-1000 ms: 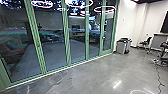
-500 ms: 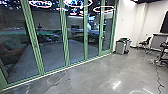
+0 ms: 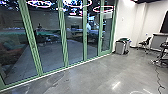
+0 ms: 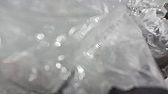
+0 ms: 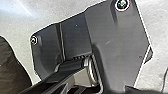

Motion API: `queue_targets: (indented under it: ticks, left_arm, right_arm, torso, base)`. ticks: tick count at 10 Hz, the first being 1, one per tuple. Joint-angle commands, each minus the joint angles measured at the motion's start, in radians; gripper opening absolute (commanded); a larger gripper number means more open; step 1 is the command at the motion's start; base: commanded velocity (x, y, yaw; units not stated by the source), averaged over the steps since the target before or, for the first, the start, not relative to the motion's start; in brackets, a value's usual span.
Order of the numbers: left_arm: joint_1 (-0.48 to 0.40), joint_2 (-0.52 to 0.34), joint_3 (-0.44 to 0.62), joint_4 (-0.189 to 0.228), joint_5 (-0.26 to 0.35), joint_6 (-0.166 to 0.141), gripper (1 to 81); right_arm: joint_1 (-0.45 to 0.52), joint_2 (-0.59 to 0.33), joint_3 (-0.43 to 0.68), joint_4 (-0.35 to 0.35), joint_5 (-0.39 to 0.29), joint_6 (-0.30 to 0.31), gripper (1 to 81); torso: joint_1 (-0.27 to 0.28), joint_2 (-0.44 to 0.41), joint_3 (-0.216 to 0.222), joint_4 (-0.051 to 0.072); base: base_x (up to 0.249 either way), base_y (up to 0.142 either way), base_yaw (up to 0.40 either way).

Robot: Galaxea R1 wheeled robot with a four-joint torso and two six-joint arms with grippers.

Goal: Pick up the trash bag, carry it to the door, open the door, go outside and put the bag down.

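Glass doors (image 3: 64, 37) seen L in head view, gray bin (image 3: 120, 47) R of ctr. Translucent trash bag (image 4: 120, 50) seen, L wrist view. L/R grippers' state can't be told.

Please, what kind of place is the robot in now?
Probably a shared room in an office building: there is a wall of green-framed glass panels, a smooth grey polished floor, and, by the white wall, a grey box-shaped bin and a black chair.

Dk plate (image 5: 115, 45), rnd fittings (image 5: 122, 4), jointed bar (image 5: 73, 65) alongside, R wrist view
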Motion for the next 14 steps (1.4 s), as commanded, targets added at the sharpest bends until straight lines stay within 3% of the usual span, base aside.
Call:
queue_targets:
  ticks: [1, 5, 14]
  left_arm:
    - [-0.075, -0.012, -0.001, -0.002, 0.079, -0.002, 1.0]
    - [-0.075, -0.012, -0.001, -0.002, 0.079, -0.001, 1.0]
    - [-0.074, -0.012, -0.001, -0.002, 0.079, -0.001, 1.0]
  right_arm:
    - [0.067, -0.003, 0.006, -0.009, -0.054, -0.001, 81.1]
    - [0.067, -0.003, 0.006, -0.011, -0.054, -0.001, 81.1]
    - [0.066, -0.003, 0.006, -0.011, -0.054, -0.001, 81.1]
  torso:
    - [0.0, 0.0, 0.0, 0.0]
    - [-0.001, 0.0, 0.0, 0.0]
    - [-0.001, 0.0, 0.0, 0.0]
  base:
    - [0.071, 0.0, 0.0]
    - [0.071, 0.0, 0.0]
    - [0.08, -0.068, 0.0]
